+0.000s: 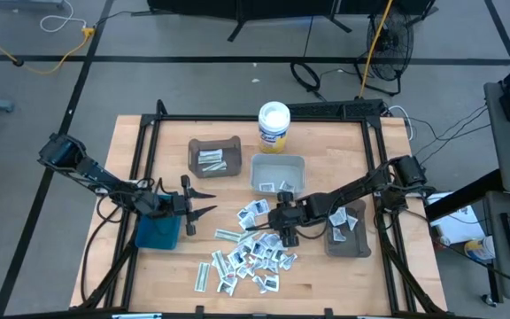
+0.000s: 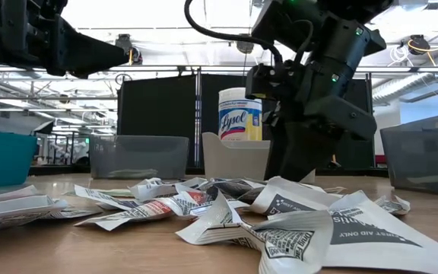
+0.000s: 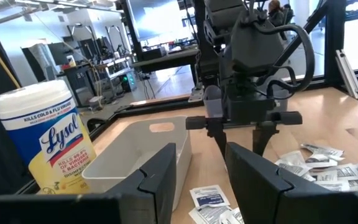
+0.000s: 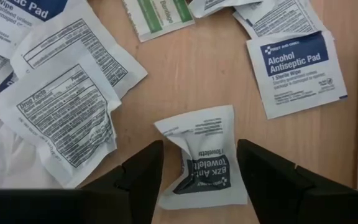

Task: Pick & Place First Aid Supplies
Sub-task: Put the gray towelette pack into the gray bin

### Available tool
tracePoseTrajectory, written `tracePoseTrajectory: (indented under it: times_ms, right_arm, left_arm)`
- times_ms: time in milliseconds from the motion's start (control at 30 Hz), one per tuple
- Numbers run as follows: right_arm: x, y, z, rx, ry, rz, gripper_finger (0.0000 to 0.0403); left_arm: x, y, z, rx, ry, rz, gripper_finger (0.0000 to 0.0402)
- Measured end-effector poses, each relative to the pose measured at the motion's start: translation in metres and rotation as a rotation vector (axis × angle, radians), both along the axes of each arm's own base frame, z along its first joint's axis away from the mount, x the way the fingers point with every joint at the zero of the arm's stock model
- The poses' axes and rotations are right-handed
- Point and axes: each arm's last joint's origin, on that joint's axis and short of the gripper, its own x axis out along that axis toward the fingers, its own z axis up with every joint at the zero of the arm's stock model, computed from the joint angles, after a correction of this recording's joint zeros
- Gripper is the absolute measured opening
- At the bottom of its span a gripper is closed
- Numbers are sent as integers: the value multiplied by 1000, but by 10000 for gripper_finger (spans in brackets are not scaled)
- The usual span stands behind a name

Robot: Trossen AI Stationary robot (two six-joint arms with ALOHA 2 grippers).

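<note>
The first aid supplies [image 1: 253, 252] lie loose on the wooden table, near its front middle. They are several small white packets with blue, green or red print. My right gripper [image 1: 287, 237] points down over the far edge of the pile. It is open, with one finger on either side of a crumpled white towelette packet [image 4: 201, 155] that lies flat on the wood. I cannot tell whether the fingers touch it. My left gripper [image 1: 211, 201] hangs level above the table to the left, beside the teal bin [image 1: 158, 232]. It is open and holds nothing.
A brown bin [image 1: 215, 157] with a few packets and a pale grey bin [image 1: 278, 174] stand at the back. A dark bin [image 1: 346, 229] with packets stands on the right. A white Lysol tub [image 1: 274, 126] stands at the far edge. A black frame [image 1: 145, 151] rims the table.
</note>
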Motion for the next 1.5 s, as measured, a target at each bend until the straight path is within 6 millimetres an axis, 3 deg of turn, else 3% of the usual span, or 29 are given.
tracePoseTrajectory:
  times_ms: [467,933,1500]
  right_arm:
    - [-3,0,-1,21,30,-10,95]
    - [-7,-1,5,22,38,-10,79]
    - [-18,-12,67,-8,-154,21,75]
  left_arm:
    - [0,0,0,-1,1,-1,145]
    - [0,0,0,-9,0,-1,145]
    - [0,0,-1,-8,7,-5,145]
